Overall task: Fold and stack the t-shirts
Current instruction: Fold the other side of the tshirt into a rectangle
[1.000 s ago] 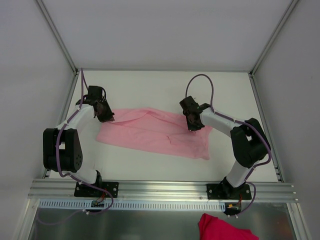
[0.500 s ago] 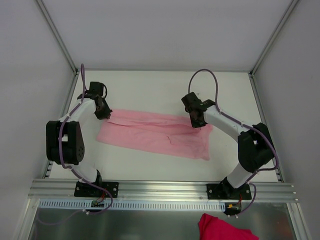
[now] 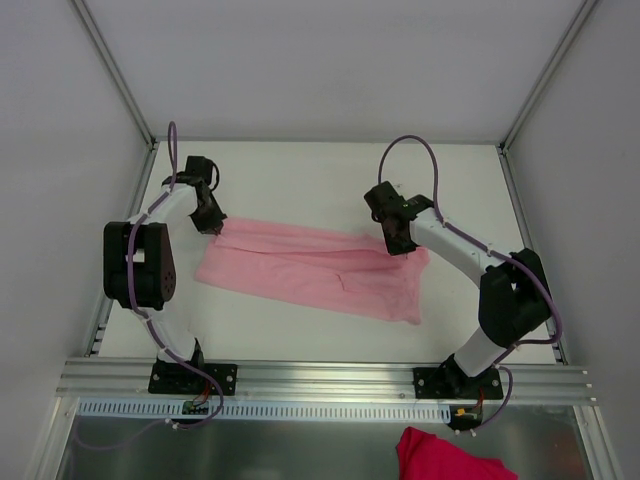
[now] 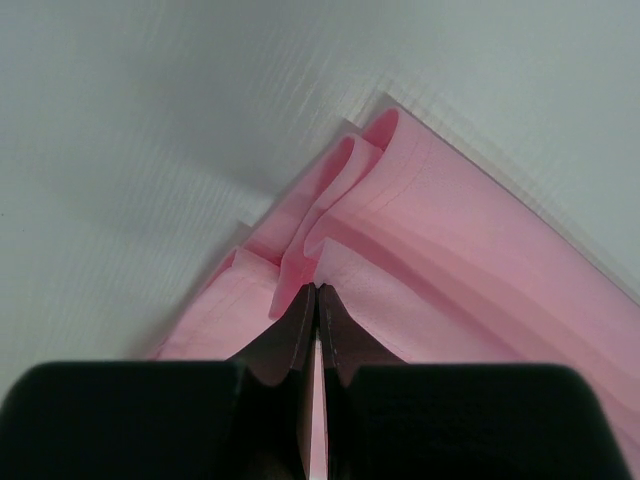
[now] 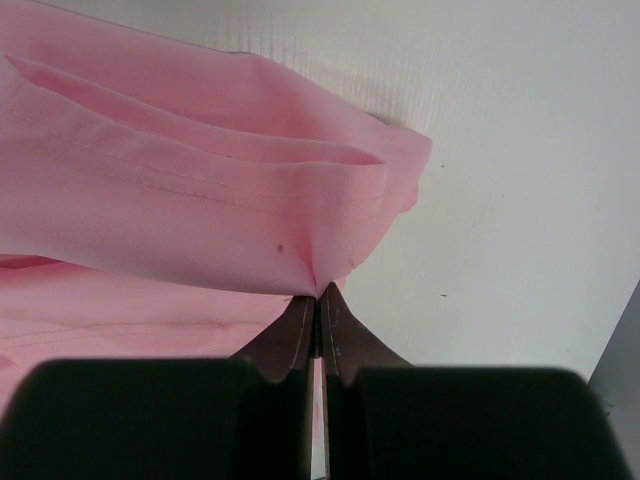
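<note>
Here, pink t-shirt (image 3: 310,270) lies mid-tabletop (image 3: 300,180), long axis approx. 9-to-3 o'clock; L gripper (image 3: 213,225) jaws clamped on its 10 o'clock corner, R gripper (image 3: 393,243) jaws likewise at 2 o'clock, far edge.

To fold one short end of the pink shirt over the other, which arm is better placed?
Probably the left. The left pincer is shut on the far-left corner of the thin pale-pink t-shirt; the right pincer grips the far edge slightly inside the right end, leaving cloth beyond it.
</note>
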